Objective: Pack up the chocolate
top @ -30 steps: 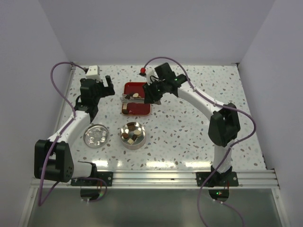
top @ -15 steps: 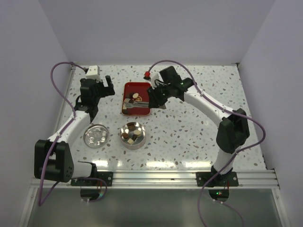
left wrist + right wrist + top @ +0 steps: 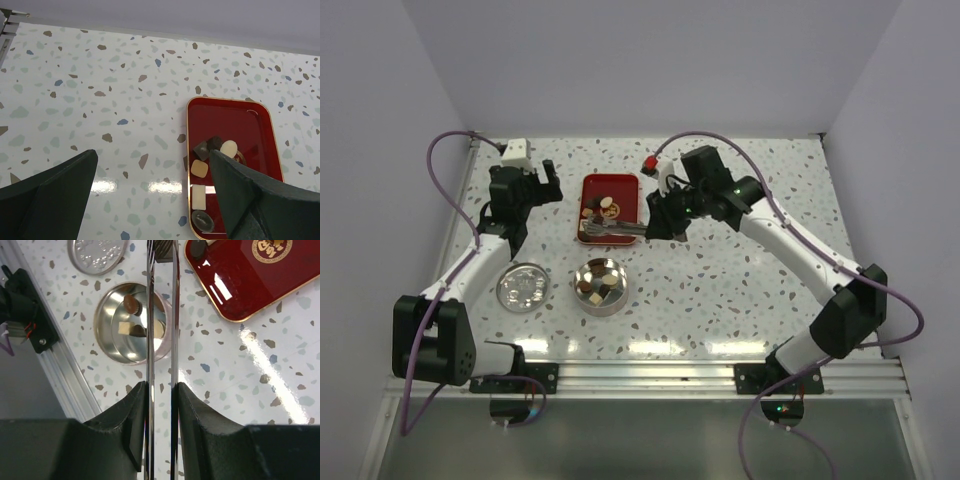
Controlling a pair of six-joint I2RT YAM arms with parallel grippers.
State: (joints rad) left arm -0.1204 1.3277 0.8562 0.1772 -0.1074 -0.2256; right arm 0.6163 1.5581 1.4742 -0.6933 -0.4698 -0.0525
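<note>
- The speckled white table point(image 3: 720, 270) holds a flat red tray with a gold rim point(image 3: 250, 125) at its far middle. Brown and cream chocolate pieces point(image 3: 229, 148) lie on the tray.
- The round silver tin point(image 3: 601, 308) stands just in front of the tray, with a few pieces inside.
- The left gripper point(image 3: 152, 155) hangs wide open beside the tray and holds nothing.
- The right gripper point(image 3: 161, 387) squeezes long shiny metal tongs point(image 3: 172, 315).
- The tong tips pinch something small and dark; I cannot tell if it is chocolate.
- Best way: squeeze softly, move over the tin's middle, go low, then let go.
</note>
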